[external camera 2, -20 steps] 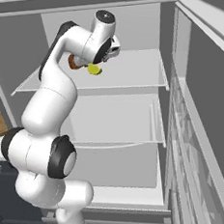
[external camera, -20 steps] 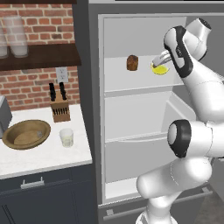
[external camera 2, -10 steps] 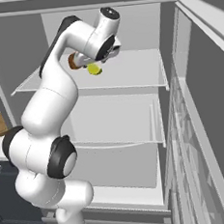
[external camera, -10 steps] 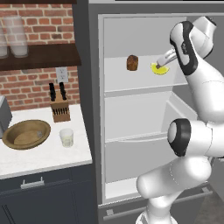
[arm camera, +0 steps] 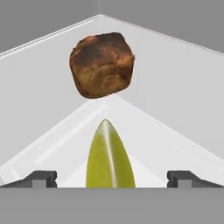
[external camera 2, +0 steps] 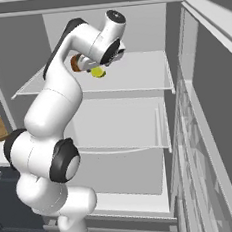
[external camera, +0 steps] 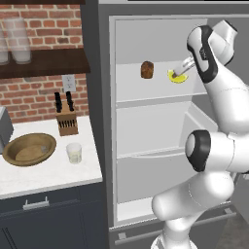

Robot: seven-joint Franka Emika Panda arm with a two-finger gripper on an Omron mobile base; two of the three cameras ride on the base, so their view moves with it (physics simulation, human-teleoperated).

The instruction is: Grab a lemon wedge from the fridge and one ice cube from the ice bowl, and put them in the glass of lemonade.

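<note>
On my far left, a dark wooden shelf (external camera: 44,62) against the red brick wall (external camera: 29,99) carries tall frosted clear jars (external camera: 18,34). Below it the pale, smooth counter (external camera: 48,172) holds the ice bowl (external camera: 29,149), a wide shallow round of tan wood with a bare hollow as far as I can tell; any ice cube in it is too small for me to make out. Just right of the bowl, apart from it, stands the glass of lemonade (external camera: 74,152), a short clear tumbler of pale liquid, with bare counter in front of it up to the straight front edge. Behind the glass sits a wooden knife block (external camera: 66,121) with dark handles sticking up.

Next comes the fridge (external camera: 97,121), dark grey outside, standing open on a pale grey interior of flat thin-edged shelves. On the top shelf (external camera 2: 134,78) a brown, rough, rounded muffin-like lump (arm camera: 101,64) sits toward the back, near the corner where the two smooth walls meet. The lemon wedge (arm camera: 109,161), bright yellow, glossy and tapering to a point, lies on the same shelf nearer to me, apart from the lump, with open shelf on both sides of it.

My gripper (arm camera: 112,178) is at that shelf with its two dark fingertips (arm camera: 40,178) spread wide, one on each side of the wedge and touching nothing; the wedge lies in the gap between them, not gripped.
</note>
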